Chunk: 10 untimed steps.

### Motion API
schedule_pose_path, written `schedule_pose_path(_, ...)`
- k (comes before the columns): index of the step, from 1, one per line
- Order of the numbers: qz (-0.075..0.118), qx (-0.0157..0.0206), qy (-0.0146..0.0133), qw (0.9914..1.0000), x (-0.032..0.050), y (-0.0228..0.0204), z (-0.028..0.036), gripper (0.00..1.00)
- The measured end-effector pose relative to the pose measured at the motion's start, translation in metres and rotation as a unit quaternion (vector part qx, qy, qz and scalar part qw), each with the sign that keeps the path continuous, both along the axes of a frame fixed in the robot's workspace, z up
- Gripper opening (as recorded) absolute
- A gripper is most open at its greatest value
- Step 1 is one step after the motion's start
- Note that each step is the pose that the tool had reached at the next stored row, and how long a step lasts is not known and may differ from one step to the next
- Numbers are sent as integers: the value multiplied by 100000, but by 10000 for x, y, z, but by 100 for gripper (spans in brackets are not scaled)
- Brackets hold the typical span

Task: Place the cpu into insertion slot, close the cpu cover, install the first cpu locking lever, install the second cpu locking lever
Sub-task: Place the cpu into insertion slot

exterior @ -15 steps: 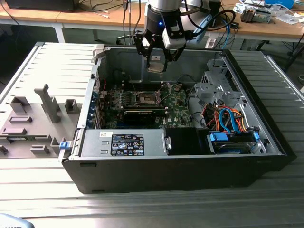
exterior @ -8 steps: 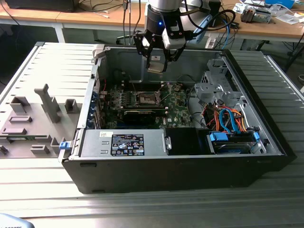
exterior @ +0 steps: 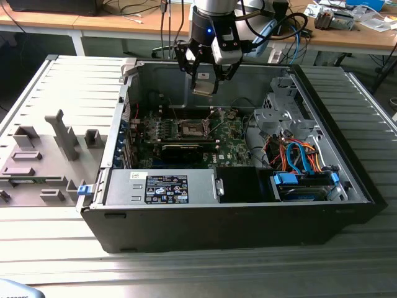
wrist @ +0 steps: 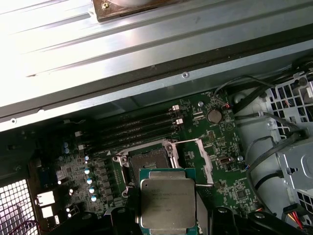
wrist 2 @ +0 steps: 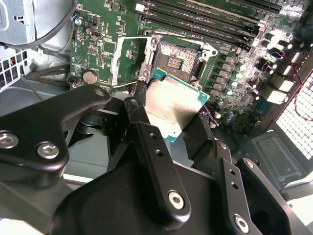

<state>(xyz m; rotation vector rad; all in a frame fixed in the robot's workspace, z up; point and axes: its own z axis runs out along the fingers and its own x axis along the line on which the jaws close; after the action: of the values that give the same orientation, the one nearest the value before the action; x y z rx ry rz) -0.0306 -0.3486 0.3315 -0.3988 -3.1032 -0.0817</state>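
My gripper (exterior: pixel 206 79) hangs above the green motherboard (exterior: pixel 226 146) inside the open computer case, shut on the cpu (exterior: pixel 203 85). In both wrist views the cpu (wrist 2: pixel 173 105) (wrist: pixel 167 198) shows its silvery top with a green edge, pinched between the black fingers (wrist 2: pixel 139 115) (wrist: pixel 122 218). It is held in the air, well above the insertion slot (wrist 2: pixel 173 56) (wrist: pixel 149 159), apart from it. The slot lies open with its dark contact field bare. The cpu cover (wrist 2: pixel 120 61) (wrist: pixel 198 156) is swung up beside the slot.
The case wall (exterior: pixel 133 112) and a grey drive cage (exterior: pixel 279 112) flank the board. Orange and blue cables (exterior: pixel 298 155) lie on the exterior view's right. A labelled power supply (exterior: pixel 161 186) sits at the front. Memory slots (wrist: pixel 132 129) run beside the socket. Grey fixtures (exterior: pixel 59 133) stand outside.
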Motion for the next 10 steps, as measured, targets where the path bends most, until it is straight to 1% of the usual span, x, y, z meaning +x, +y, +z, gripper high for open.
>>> schedule_pose_path(10,-531,1,-1,99999,0,0,-1,55)
